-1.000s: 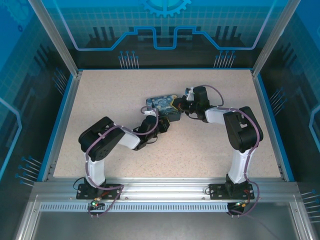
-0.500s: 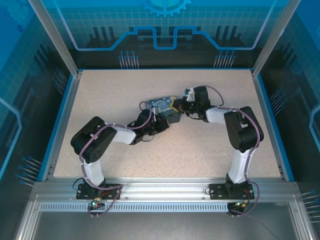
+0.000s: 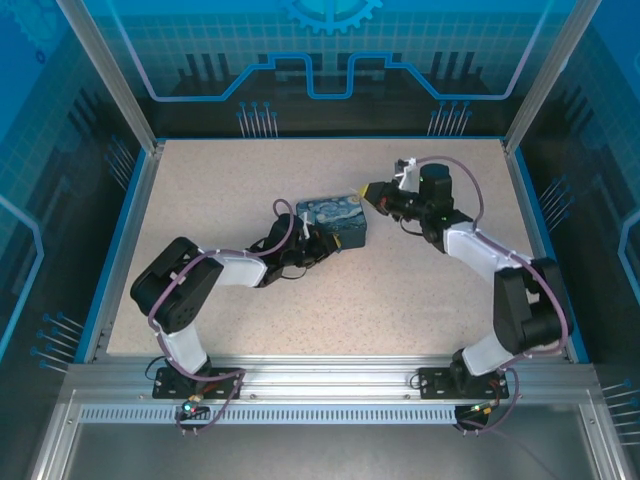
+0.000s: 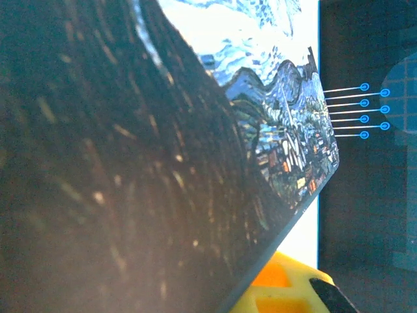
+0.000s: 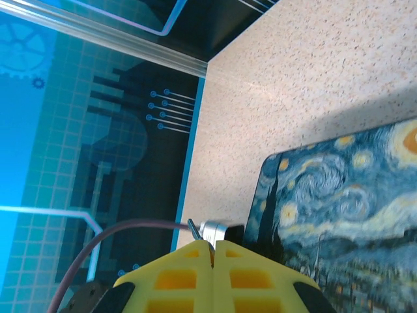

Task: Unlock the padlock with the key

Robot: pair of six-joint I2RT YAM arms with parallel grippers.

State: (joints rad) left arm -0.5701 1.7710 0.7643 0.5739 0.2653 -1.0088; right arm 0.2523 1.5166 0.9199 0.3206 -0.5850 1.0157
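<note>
One key (image 5: 194, 230), a thin sliver, sits pinched at the tips of the clenched right gripper (image 5: 212, 249), just beside a corner of the one blue painted box (image 3: 333, 220). Of two grippers, the left gripper (image 3: 318, 240) lies at the box's near side; its grip cannot be determined. Risk: the shallow pinch may let the key twist or drop on contact.

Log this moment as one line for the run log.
left hand: against blue painted box, grip unclear | right hand: shut on key, beside box corner | key: tip free, not inserted
</note>
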